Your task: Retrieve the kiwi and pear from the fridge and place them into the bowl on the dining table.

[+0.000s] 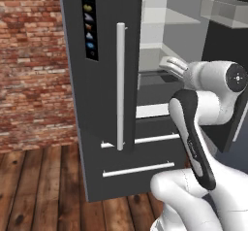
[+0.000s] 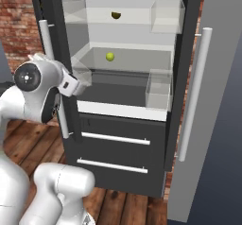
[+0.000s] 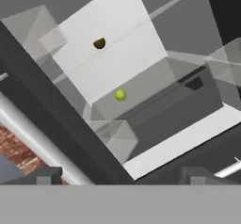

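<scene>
While the fridge stood open, both fruits sat inside on glass shelves.
Kiwi lay on the upper shelf, pear alone on the shelf below, well apart. Clear door bins looked empty, though glare made that hard to confirm. Gripper hung at the left door edge, jaws spread wide, holding nothing.

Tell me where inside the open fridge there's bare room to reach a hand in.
The lower shelf is bare on both sides of the pear, up to the clear door bins. The upper shelf is free either side of the kiwi. It is tightest at the left door edge, where the open claw sits.
</scene>
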### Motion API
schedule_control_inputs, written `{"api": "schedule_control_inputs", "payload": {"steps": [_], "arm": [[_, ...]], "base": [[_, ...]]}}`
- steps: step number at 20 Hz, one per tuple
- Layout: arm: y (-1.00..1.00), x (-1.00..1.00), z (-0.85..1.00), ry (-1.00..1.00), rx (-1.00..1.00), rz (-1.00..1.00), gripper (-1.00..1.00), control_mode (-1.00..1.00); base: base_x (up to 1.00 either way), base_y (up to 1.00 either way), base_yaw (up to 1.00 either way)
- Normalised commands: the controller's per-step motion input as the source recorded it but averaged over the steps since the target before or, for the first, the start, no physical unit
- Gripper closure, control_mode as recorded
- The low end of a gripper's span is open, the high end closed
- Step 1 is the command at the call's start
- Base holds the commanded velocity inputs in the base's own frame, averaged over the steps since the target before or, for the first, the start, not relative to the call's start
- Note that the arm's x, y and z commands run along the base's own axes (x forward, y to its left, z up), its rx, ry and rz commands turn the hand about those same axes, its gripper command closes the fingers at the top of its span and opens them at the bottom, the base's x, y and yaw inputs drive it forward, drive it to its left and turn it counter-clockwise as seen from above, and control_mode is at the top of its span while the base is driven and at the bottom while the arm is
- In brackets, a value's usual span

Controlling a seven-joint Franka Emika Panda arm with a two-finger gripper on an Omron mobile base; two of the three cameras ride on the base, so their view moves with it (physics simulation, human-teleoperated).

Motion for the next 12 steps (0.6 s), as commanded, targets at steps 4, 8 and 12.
{"api": "schedule_control_inputs", "payload": {"steps": [4, 8, 12], "arm": [[-0.58, 0.02, 0.76, 0.04, 0.33, 0.00, -1.00, -1.00], [-0.40, 0.05, 0.36, 0.05, 0.26, 0.01, -1.00, -1.00], [-0.02, 0.24, -0.12, 0.00, 0.20, 0.05, -1.00, -1.00]], "base": [[0.00, 0.00, 0.00], [0.00, 0.00, 0.00], [0.00, 0.00, 0.00]]}}
